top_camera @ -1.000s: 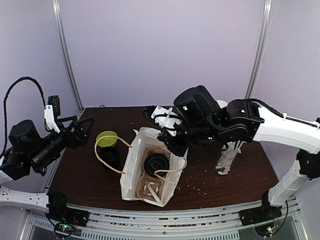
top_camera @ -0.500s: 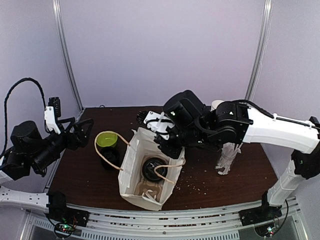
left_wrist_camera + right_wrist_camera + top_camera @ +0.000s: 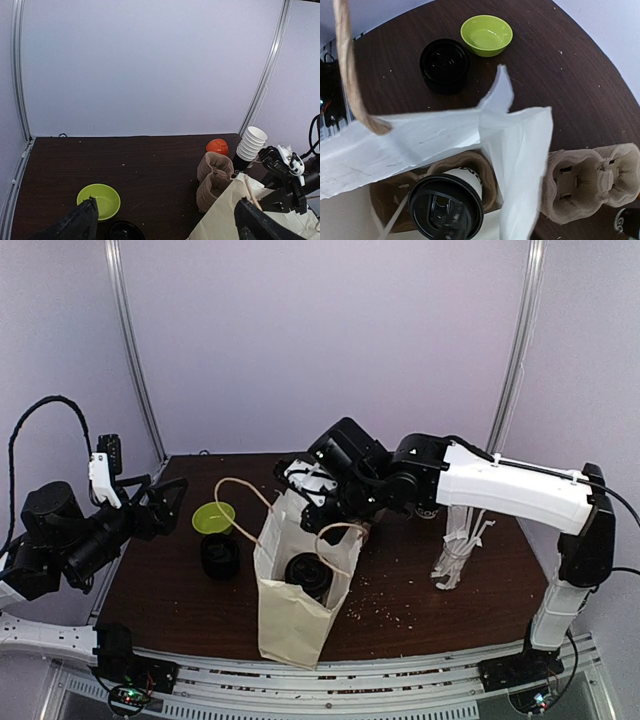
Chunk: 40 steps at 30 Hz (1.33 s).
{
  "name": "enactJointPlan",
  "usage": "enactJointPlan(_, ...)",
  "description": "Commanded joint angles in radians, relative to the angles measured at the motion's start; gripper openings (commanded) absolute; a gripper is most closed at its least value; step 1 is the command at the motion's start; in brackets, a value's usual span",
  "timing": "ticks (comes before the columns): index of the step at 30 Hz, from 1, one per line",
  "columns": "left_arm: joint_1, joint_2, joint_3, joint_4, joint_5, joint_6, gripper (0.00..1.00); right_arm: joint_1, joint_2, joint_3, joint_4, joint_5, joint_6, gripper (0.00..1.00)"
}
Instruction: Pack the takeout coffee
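Note:
The takeout coffee [image 3: 308, 572], a white cup with a black lid [image 3: 445, 207], stands in a brown cardboard carrier inside the white paper bag [image 3: 290, 610]. The bag stands upright in the middle of the table. My right gripper [image 3: 308, 498] is at the bag's far rim, above the cup. Its fingers do not show in the right wrist view, and the top view does not show whether they grip the paper. Well left of the bag, my left gripper [image 3: 168, 500] hangs above the table, open and holding nothing.
A green bowl [image 3: 213, 517] and a black stack of lids [image 3: 220, 555] sit left of the bag. Spare cardboard carriers [image 3: 212, 180], an orange object [image 3: 217, 146] and a stack of white cups [image 3: 251, 143] are behind it. A bundle of white sticks [image 3: 458, 550] stands at the right.
The bag has gone from lying tilted to standing upright, and its handles have lifted. My right gripper moved down at the bag's rim. The left arm has not moved.

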Motion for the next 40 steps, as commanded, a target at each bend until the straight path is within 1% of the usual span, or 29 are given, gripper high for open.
enactJointPlan(1,0.007,-0.006,0.025,0.012,0.022,0.014,0.98,0.002,-0.012,0.037,-0.018,-0.034,0.048,0.54)
enactJointPlan(2,0.007,-0.005,0.025,0.014,0.023,0.016,0.98,-0.001,-0.018,0.040,-0.019,-0.032,0.055,0.63)
enactJointPlan(5,0.007,-0.004,0.027,0.026,0.009,0.034,0.98,-0.010,-0.048,0.056,-0.015,-0.027,0.076,0.82)
enactJointPlan(8,0.007,0.010,0.041,0.034,0.006,0.067,0.98,-0.040,-0.108,0.058,0.014,-0.037,0.124,0.96)
enactJointPlan(9,0.007,0.021,0.054,0.034,0.002,0.077,0.98,-0.063,-0.141,0.056,0.027,-0.041,0.139,0.99)
enactJointPlan(12,0.007,0.051,0.079,0.052,-0.002,0.109,0.98,-0.129,-0.230,0.031,0.089,-0.047,0.187,1.00)
enactJointPlan(15,0.011,0.096,0.108,0.102,0.005,0.167,0.98,-0.215,-0.323,-0.034,0.181,-0.053,0.238,1.00)
enactJointPlan(17,0.054,0.148,0.148,0.105,0.048,0.182,0.98,-0.269,-0.380,-0.083,0.227,-0.005,0.267,1.00)
enactJointPlan(18,0.107,0.179,0.173,0.098,0.097,0.181,0.98,-0.293,-0.410,-0.112,0.250,0.045,0.284,1.00)
enactJointPlan(19,0.178,0.218,0.200,0.092,0.177,0.171,0.98,-0.321,-0.446,-0.151,0.281,0.084,0.300,1.00)
enactJointPlan(21,0.344,0.271,0.248,0.093,0.352,0.133,0.98,-0.376,-0.517,-0.227,0.344,0.169,0.331,1.00)
enactJointPlan(22,0.451,0.297,0.274,0.095,0.431,0.114,0.98,-0.400,-0.550,-0.257,0.365,0.207,0.352,1.00)
enactJointPlan(25,0.641,0.375,0.363,0.086,0.592,0.052,0.98,-0.474,-0.626,-0.337,0.393,0.301,0.384,1.00)
enactJointPlan(28,0.801,0.478,0.468,0.008,0.714,-0.038,0.98,-0.546,-0.673,-0.374,0.345,0.418,0.435,1.00)
enactJointPlan(29,0.820,0.502,0.486,-0.009,0.725,-0.056,0.98,-0.556,-0.695,-0.392,0.341,0.455,0.442,1.00)
enactJointPlan(31,0.823,0.528,0.505,-0.033,0.694,-0.078,0.98,-0.557,-0.740,-0.448,0.363,0.529,0.459,1.00)
enactJointPlan(33,0.822,0.520,0.485,-0.020,0.687,-0.088,0.98,-0.558,-0.783,-0.502,0.394,0.575,0.470,1.00)
enactJointPlan(37,0.822,0.464,0.407,0.033,0.684,-0.087,0.98,-0.558,-0.844,-0.585,0.447,0.593,0.457,1.00)
enactJointPlan(40,0.822,0.443,0.394,0.014,0.658,-0.071,0.98,-0.558,-0.858,-0.609,0.467,0.589,0.454,1.00)
